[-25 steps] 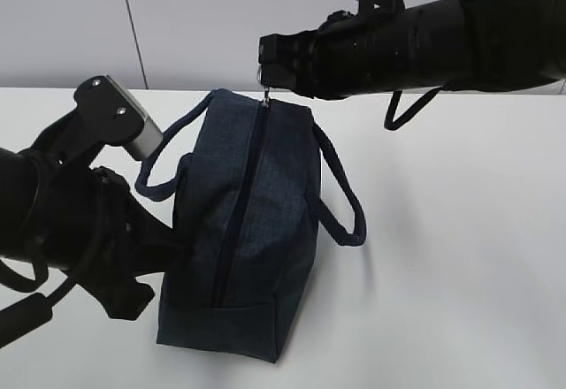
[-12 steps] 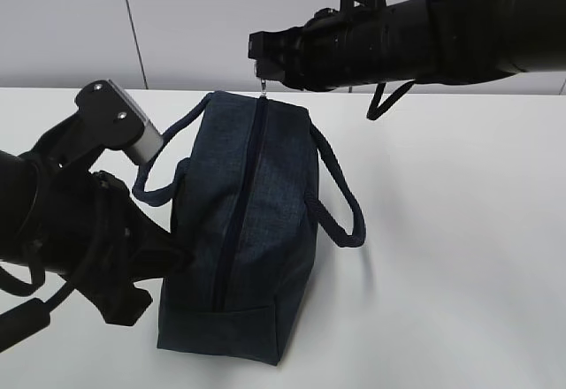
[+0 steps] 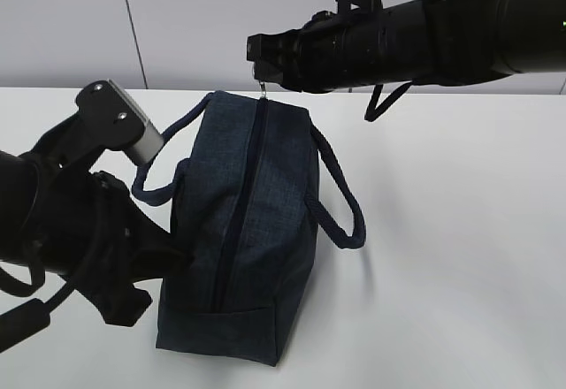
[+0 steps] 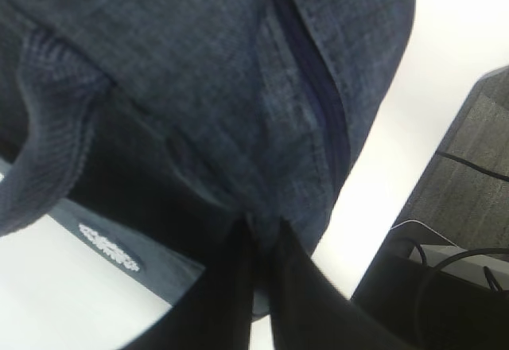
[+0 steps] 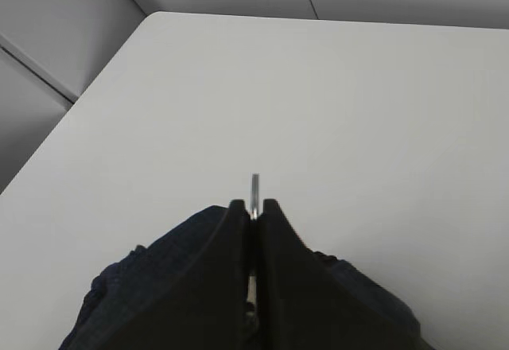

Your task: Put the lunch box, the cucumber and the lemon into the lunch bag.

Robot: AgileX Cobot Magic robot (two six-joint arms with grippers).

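The right gripper (image 3: 263,72) is squeezing its two fingers together on the little metal ring pull (image 5: 254,192) at the far end of the zip (image 3: 240,196). The left gripper (image 4: 258,243) is pinching a fold of cloth at the near end of the lunch bag (image 3: 256,230), with its fingers together on the fabric. The lunch bag is sitting on the white table (image 3: 460,230), and its zip is looking closed all the way along. The ring pull is thin and only a small bit is sticking out past the fingers, so it could slip out if the right gripper is tugging too fast or at a slant. The cloth could also slide out of the left gripper, and then the whole bag would be dragging along instead of opening. The right wrist view is showing the ring pull caught between the fingers, which the exterior view is showing only as a tiny speck. The left wrist view is showing the pinched cloth, which the arm is hiding in the exterior view. The lunch box, cucumber and lemon are not showing in any view.
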